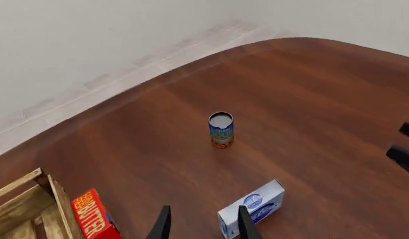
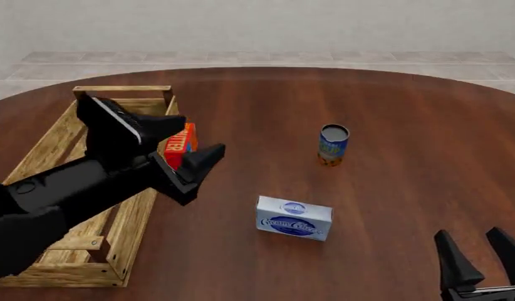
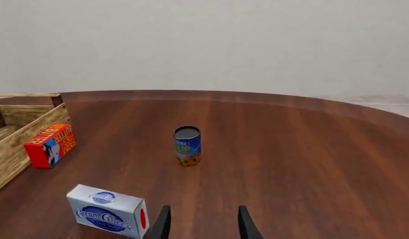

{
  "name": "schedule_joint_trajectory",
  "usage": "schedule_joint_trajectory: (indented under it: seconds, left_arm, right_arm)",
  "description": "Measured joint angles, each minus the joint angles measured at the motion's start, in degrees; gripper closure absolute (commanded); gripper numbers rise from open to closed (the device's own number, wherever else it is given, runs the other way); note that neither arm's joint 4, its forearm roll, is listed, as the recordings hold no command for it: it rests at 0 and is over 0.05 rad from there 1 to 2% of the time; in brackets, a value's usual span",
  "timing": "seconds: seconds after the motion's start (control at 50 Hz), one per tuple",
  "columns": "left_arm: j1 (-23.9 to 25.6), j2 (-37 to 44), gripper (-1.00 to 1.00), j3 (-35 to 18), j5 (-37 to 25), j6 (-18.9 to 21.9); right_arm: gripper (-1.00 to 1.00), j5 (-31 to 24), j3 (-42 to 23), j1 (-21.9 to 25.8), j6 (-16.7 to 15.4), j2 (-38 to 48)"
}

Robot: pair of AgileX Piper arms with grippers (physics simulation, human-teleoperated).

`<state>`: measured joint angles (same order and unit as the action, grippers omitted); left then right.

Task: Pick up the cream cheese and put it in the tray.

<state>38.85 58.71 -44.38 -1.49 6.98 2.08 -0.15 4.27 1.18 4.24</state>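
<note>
Light-wood slatted tray (image 2: pixel 50 145): under and behind the left arm, on the outer side of the left gripper; open-topped, its floor slats bare where visible, though the arm hides part of the inside.

Left gripper (image 2: pixel 195 150): raised above the table over the tray's inner wall, fingers spread wide, nothing between them. In the left wrist view its two dark fingertips (image 1: pixel 163 225) frame bare wood, with the cream cheese just off one tip.

Butter box (image 2: pixel 180 144): red-orange, directly below and behind the left gripper, close against the outer face of the tray's inner wall. Not a task item.

Cream cheese (image 2: pixel 294 217): pale blue-white box with dark blue oval logo, lying flat on the table, ahead of and below the left gripper, toward the right arm's side. Apart from both grippers and from the tray; untouched.

Blue can (image 2: pixel 332 145): upright, beyond the cream cheese, well clear of both grippers. Not a task item.

Right gripper (image 2: pixel 483 254): low, on the cream cheese's outer side, fingers parted, empty.

Step in hand, as judged: approach; the left arm appears to be the one closing on the box. Nothing grasped, nothing yet in the tray.

Next move calls for: bringing the open left gripper forward and down to straddle the box, closing, then lifting back over the tray wall, keeping clear of the butter.
</note>
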Motion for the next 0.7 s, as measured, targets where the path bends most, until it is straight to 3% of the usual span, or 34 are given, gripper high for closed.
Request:
schedule_joint_trajectory:
  seconds: [0.46, 0.7]
  left_arm:
    - [4.7, 13.3, -1.0, -12.4, -7.8, 5.0]
    - [5.8, 20.1, -1.0, -16.9, -11.0, 9.5]
  right_arm:
    - [-1.0, -0.2, 0.0, -0.2, 2.0, -0.3]
    - [-1.0, -0.3, 0.0, -0.1, 2.7, -0.5]
